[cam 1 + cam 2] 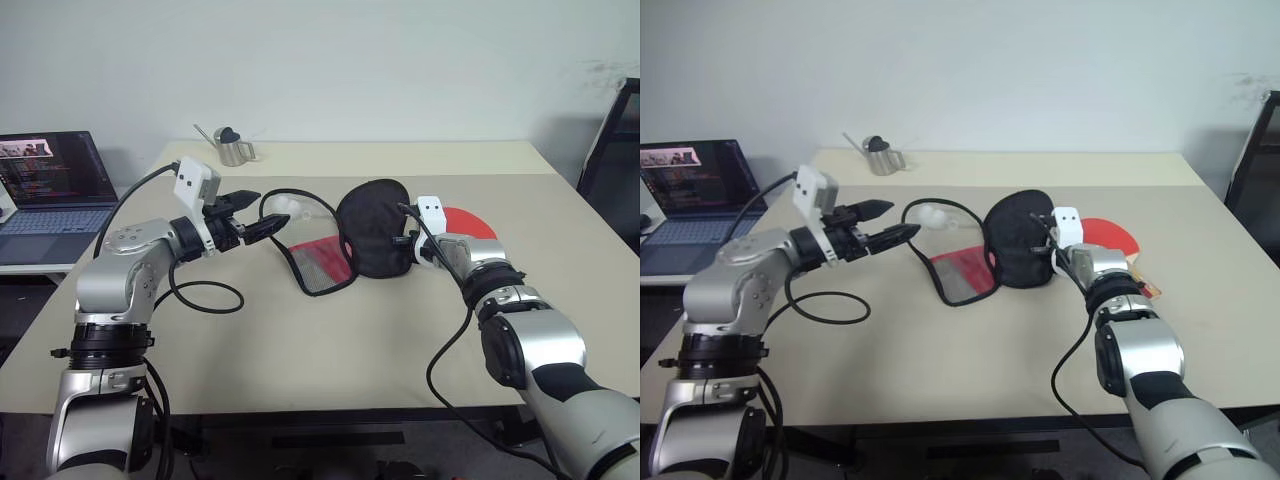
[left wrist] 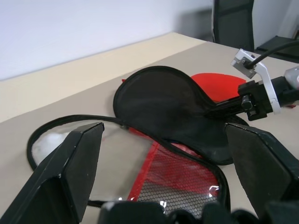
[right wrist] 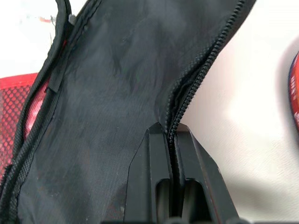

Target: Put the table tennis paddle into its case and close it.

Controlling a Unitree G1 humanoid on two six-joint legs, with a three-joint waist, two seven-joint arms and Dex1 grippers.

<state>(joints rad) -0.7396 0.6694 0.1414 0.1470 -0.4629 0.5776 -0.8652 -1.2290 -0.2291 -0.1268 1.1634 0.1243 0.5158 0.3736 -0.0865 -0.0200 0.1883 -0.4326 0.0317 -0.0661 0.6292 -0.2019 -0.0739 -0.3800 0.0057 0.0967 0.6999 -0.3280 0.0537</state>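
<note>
1. The soft paddle-shaped zip case [image 1: 375,228] lies mid-desk, unzipped; the right gripper [image 3: 172,140] is clenched on the zipper edge of its black fabric flap, holding it folded open. Risk: the thin fabric slips from the pinch and the flap drops back over the opening.
2. The left gripper [image 1: 262,214] hovers released, left of the case, holding nothing. Risk: reaching across, it could snag the loose black edging or drag the red mesh half [image 1: 322,262] along the beige desk [image 1: 300,350].
3. The red-faced table tennis paddle [image 1: 470,222] lies flat, right of the case and partly hidden behind the right gripper. Its handle, seen in the right eye view, points near-right; long axis diagonal.
4. Case's long axis: roughly left-right, mesh half towards near-left.
</note>
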